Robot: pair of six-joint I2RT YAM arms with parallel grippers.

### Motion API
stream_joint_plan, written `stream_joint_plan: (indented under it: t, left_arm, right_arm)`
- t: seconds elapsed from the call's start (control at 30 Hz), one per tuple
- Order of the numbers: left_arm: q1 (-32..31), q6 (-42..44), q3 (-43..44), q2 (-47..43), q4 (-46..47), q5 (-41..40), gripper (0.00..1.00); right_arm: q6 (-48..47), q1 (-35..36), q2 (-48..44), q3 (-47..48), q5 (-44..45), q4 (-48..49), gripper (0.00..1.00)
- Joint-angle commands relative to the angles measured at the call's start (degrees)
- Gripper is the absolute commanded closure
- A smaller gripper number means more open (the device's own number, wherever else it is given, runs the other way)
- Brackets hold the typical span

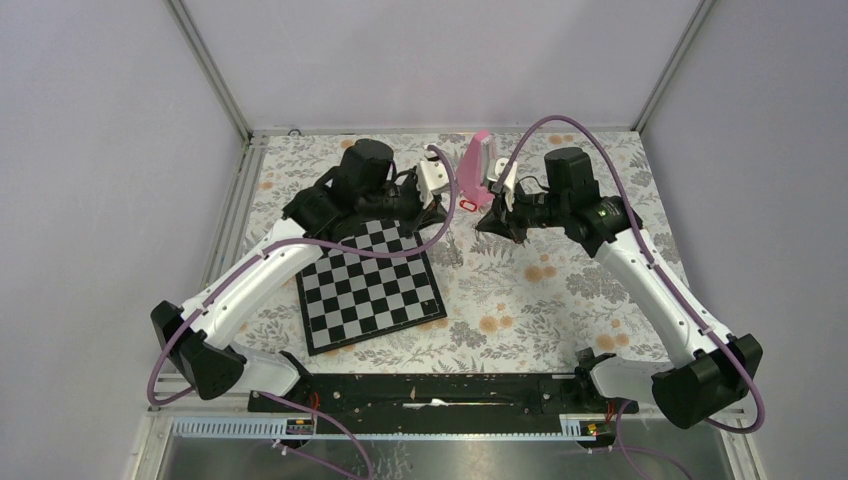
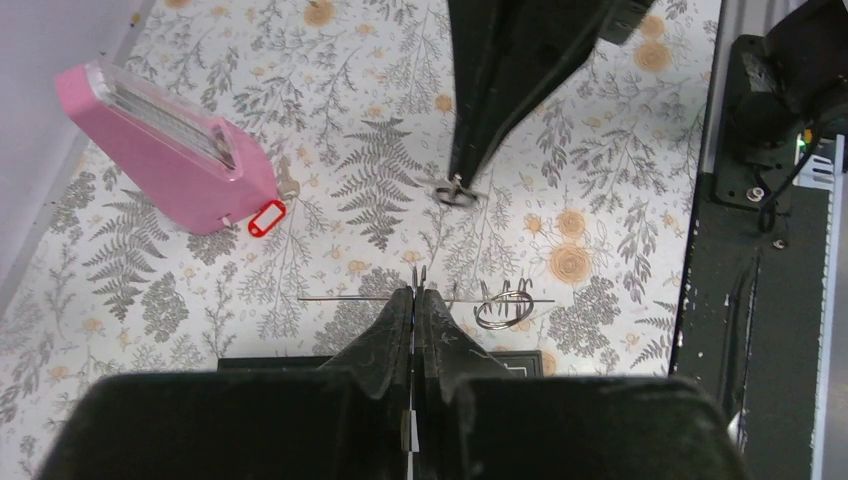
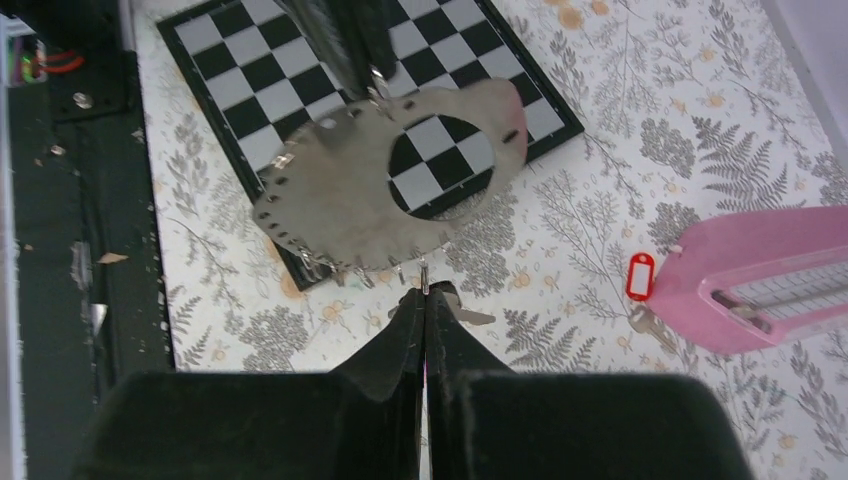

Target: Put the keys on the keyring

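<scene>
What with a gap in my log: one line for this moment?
left gripper: shut on keyring | right gripper: shut on small metal piece | red key: loose beside metronome

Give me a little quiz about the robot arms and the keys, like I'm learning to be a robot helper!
1. True or false: the right gripper is wide open.
2. Fill in: the ___ gripper holds the keyring up.
3. Where is the red key? A in the right gripper; B on the table beside the pink metronome; C on the keyring.
Key: 1 false, it is shut. 2 left; the left gripper is shut on it. 3 B.
</scene>
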Motion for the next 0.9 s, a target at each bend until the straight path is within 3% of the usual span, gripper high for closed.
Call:
stream_joint_plan:
  t: [0.0, 0.53, 0.87]
  left_arm:
    - [0.1, -0.3, 4.8, 1.3, 4.4, -2.0, 1.0]
    - [-4.4, 0.9, -1.8, -0.3, 10.5, -8.7, 1.0]
    - [-5.1, 0.8, -5.0, -2.3, 12.8, -11.7, 1.0]
  right_arm:
    - [6.6, 0.2, -1.8, 3.3, -5.8, 2.3, 1.0]
    - [22.3, 0.1, 0.9, 3.6, -12.6, 11.7, 1.0]
    - [23.3, -0.2, 1.8, 0.9, -11.1, 12.3, 1.0]
